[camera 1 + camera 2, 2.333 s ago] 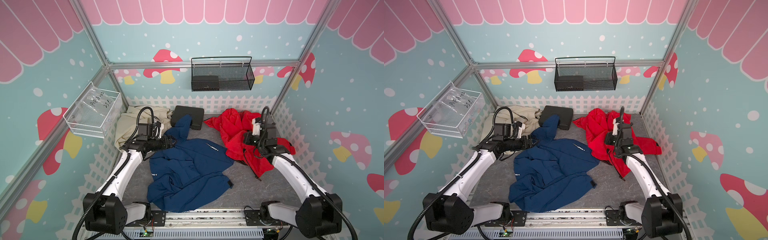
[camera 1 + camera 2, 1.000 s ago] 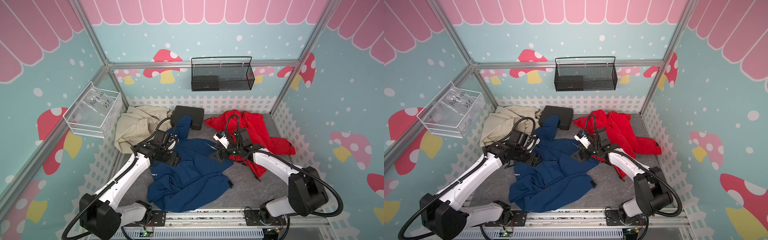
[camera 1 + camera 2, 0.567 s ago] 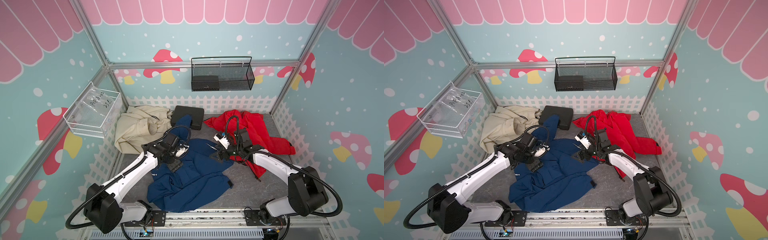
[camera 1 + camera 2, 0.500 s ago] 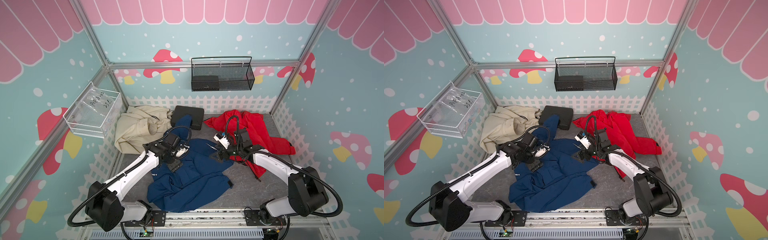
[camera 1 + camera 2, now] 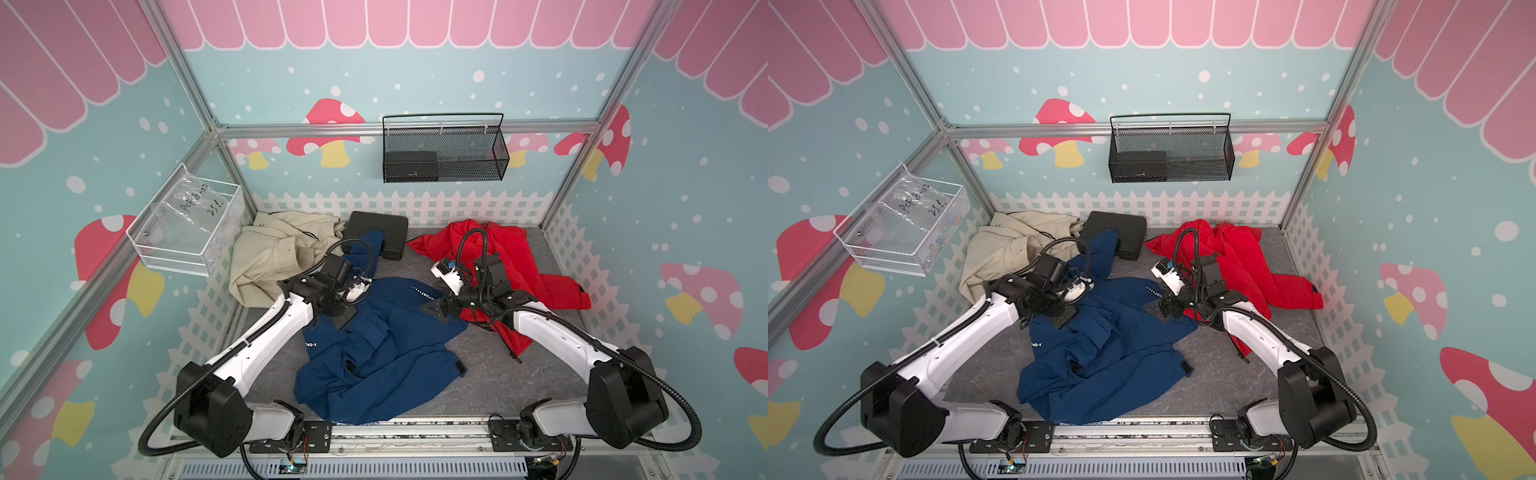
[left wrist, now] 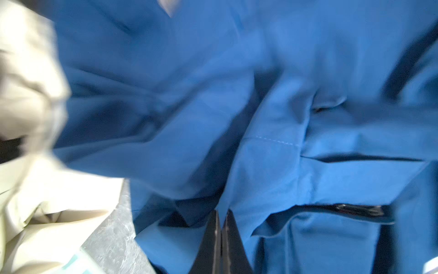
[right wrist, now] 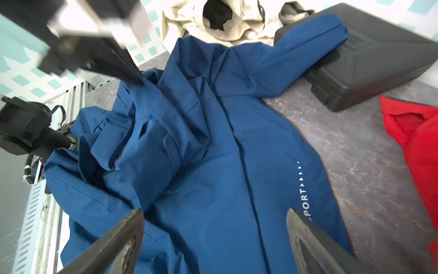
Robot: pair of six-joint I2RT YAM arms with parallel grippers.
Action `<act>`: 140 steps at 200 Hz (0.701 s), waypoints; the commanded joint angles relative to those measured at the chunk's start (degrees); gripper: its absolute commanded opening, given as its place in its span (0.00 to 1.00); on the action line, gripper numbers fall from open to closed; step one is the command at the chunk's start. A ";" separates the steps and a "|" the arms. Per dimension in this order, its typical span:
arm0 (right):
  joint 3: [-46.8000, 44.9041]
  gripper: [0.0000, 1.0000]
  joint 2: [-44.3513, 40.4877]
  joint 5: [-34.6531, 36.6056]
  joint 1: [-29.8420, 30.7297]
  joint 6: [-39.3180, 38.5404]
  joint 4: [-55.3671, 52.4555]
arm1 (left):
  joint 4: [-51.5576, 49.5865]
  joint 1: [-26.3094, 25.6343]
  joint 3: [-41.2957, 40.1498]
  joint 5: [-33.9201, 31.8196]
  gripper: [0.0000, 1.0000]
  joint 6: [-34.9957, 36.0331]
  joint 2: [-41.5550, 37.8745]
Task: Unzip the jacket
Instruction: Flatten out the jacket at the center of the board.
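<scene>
Navy fabric, the blue jacket (image 5: 386, 345) lies crumpled at the centre of the grey mat (image 5: 511, 374) in both top views. At its 10 o'clock edge the left gripper (image 5: 344, 321) pinches a fold, jaws pressed together. At 2 o'clock the right gripper (image 5: 435, 311) hangs over the chest, jaws spread wide, holding nothing.

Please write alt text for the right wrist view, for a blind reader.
A blue jacket lies crumpled on a grey table below the open right hand; the shut left hand touches one fold. A black case and red jacket lie nearby.
</scene>
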 commanded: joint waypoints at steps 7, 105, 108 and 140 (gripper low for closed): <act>-0.05 0.94 -1.58 -0.45 -0.04 2.38 5.24 | 10.37 1.84 7.22 9.61 0.00 -8.83 -7.52; -3.22 0.95 -5.46 -5.43 -0.22 3.55 8.88 | 18.47 3.51 16.58 9.03 0.00 -22.64 -5.92; -3.39 0.95 -5.42 -5.60 -0.22 3.64 8.88 | 18.97 3.65 16.59 9.08 0.00 -23.01 -5.86; -6.77 0.92 -6.37 -7.12 -0.22 4.99 8.45 | 24.97 4.04 16.85 6.70 0.00 -29.00 -6.12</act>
